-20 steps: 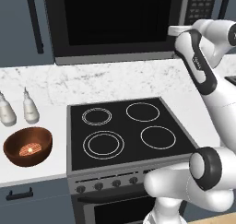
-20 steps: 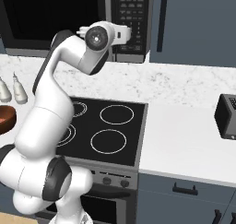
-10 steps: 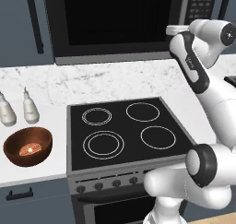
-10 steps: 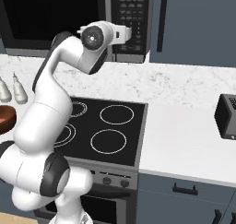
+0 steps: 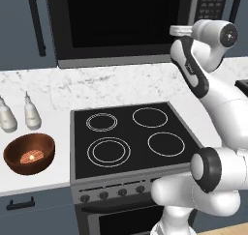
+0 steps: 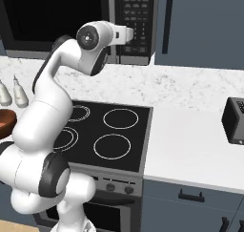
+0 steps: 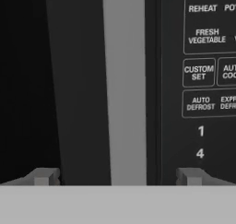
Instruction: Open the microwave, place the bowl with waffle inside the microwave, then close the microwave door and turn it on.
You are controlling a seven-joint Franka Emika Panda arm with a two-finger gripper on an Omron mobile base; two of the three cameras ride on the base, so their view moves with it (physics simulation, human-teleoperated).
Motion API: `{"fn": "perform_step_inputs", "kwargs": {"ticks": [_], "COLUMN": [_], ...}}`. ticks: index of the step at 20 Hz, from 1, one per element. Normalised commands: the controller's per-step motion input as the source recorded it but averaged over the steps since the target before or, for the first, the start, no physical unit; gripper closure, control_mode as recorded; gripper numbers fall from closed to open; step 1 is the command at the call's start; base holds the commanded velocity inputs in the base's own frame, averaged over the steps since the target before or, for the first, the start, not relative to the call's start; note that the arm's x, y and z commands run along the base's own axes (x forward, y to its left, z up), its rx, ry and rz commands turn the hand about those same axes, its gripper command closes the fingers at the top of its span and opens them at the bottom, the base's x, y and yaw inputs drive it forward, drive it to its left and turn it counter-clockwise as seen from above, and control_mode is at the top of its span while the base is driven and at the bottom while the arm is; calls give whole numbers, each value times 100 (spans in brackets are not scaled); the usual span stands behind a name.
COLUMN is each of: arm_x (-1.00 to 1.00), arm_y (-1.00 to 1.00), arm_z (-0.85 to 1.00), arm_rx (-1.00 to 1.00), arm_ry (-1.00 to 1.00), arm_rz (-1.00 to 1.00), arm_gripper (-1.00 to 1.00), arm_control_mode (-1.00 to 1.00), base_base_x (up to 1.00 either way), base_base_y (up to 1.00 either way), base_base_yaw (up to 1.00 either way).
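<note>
Tool (image 7: 115,176) was open, fingertips (image 7: 45,176) spread wide and empty, close against the front of the microwave (image 5: 121,26). They straddled the silver-grey right edge of the microwave door (image 7: 123,80), which was shut, beside the keypad (image 7: 203,71). Bowl with waffle (image 5: 29,153) sat on the counter (image 5: 43,181) left of the stove (image 5: 131,137), just in front of two white bottles (image 5: 19,114).

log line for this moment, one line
phase: reaching door handle | gripper: open, straddling handle | microwave door: shut | bowl with waffle: on counter
</note>
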Motion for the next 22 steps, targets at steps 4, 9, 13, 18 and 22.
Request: {"fn": "perform_step_inputs", "kwargs": {"ticks": [4, 9, 13, 18, 22], "arm_x": [3, 0, 8, 11, 0], "arm_y": [4, 0, 0, -1, 0], "arm_z": [-1, 0, 0, -1, 0], "arm_rx": [0, 0, 0, 0, 0], "arm_ry": [0, 0, 0, 0, 0], "arm_rz": [0, 0, 0, 0, 0], "arm_gripper": [-100, -100, -100, -100, -100], "arm_control_mode": [-100, -100, -100, -100, -100], "base_base_x": [0, 0, 0, 0, 0], "base_base_y": [0, 0, 0, 0, 0], "base_base_yaw": [0, 0, 0, 0, 0]}}
